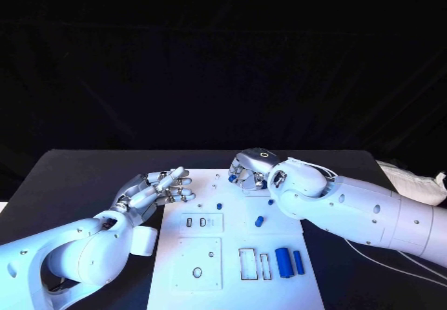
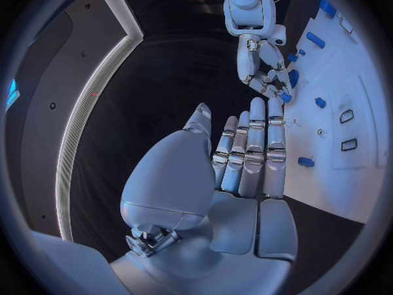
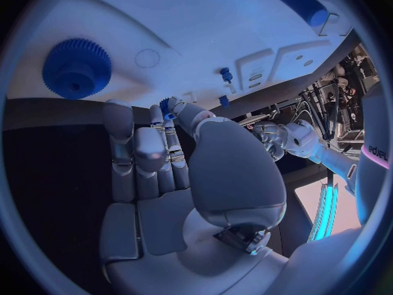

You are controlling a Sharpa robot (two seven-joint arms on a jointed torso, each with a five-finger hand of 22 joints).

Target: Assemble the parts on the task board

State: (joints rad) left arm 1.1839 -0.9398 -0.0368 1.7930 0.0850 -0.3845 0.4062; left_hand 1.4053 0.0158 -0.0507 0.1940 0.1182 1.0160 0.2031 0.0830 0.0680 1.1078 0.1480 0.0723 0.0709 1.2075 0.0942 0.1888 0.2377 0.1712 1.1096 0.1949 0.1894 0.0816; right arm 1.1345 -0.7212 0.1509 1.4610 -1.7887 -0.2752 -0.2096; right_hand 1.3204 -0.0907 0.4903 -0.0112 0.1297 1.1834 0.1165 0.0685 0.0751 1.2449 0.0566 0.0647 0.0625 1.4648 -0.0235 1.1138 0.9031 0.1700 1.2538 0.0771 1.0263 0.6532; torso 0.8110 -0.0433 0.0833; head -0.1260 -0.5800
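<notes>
Both robot hands sit over the far end of the white task board (image 1: 223, 258), which lies in the middle of the black desk (image 1: 84, 174). The left robot hand (image 1: 156, 189) hovers above the board's far left corner, its silver, segmented fingers (image 2: 255, 152) stretched out straight, side by side, holding nothing. The right robot hand (image 1: 250, 173) hovers over the board's far edge with fingers curled; in the right wrist view its thumb and a fingertip (image 3: 169, 126) pinch a small blue part (image 3: 167, 106), a toothed piece as far as can be told.

A smooth, matte plate, the board has raised square panels with small slots and an oval hole on its left half and rectangular outlined recesses near its near edge. Two blue cylindrical pegs (image 1: 288, 262) lie side by side near the near right corner; a small blue peg (image 1: 259, 221) lies mid-board, and two tiny blue pieces (image 1: 219, 205) sit farther up. A blue toothed gear (image 3: 76, 67) lies flat on the board close to the right robot hand.

Lettering on the right wrist is too small to read.
</notes>
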